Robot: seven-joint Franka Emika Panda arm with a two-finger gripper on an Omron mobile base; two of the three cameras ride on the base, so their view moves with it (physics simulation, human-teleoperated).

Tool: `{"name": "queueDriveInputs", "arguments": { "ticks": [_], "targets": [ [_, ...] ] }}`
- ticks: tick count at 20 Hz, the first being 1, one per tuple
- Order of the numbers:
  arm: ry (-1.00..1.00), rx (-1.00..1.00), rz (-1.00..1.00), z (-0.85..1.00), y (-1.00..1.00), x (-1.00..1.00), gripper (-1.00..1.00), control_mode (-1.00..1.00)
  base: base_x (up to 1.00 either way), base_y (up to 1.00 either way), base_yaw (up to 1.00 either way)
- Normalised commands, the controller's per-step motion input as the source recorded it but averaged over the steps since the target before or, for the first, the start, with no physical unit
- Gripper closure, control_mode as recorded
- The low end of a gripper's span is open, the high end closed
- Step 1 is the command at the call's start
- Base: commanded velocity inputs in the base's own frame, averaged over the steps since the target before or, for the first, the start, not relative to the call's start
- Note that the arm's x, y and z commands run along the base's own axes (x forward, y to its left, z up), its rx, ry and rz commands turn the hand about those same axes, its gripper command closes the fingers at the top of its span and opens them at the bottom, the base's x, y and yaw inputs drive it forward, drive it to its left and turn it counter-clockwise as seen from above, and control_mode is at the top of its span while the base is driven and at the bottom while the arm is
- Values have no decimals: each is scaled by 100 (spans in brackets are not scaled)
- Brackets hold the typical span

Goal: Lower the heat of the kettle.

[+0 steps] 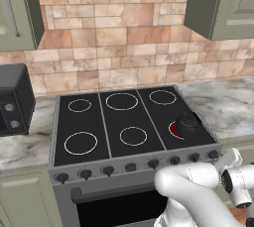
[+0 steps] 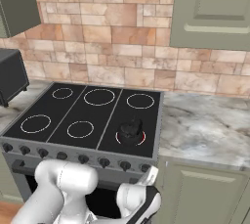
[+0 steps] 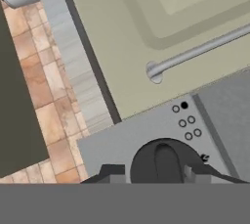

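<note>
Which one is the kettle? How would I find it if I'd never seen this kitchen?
Find the black stove under the brick wall. Go to its front right burner, the one glowing red. The kettle sits there: small, squat, black and round, with a knob on top, while the other burners are bare white rings.

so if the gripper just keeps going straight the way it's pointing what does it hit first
Most likely the dark stove dial on the grey control panel: it sits dead ahead between the fingertips of the gripper. How near it is, the hand view does not settle.

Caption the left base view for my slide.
Black kettle sits on the stove's glowing front-right burner.
</note>
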Motion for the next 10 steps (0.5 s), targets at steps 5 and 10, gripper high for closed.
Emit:
{"name": "queueDriveInputs", "arguments": {
  "ticks": [5, 10],
  "targets": [
    [5, 0, 0, 0, 27, 0, 100, -100, 0, 0, 0],
    [11, 0, 0, 4, 36, 0, 100, -100, 0, 0, 0]
  ]
}}
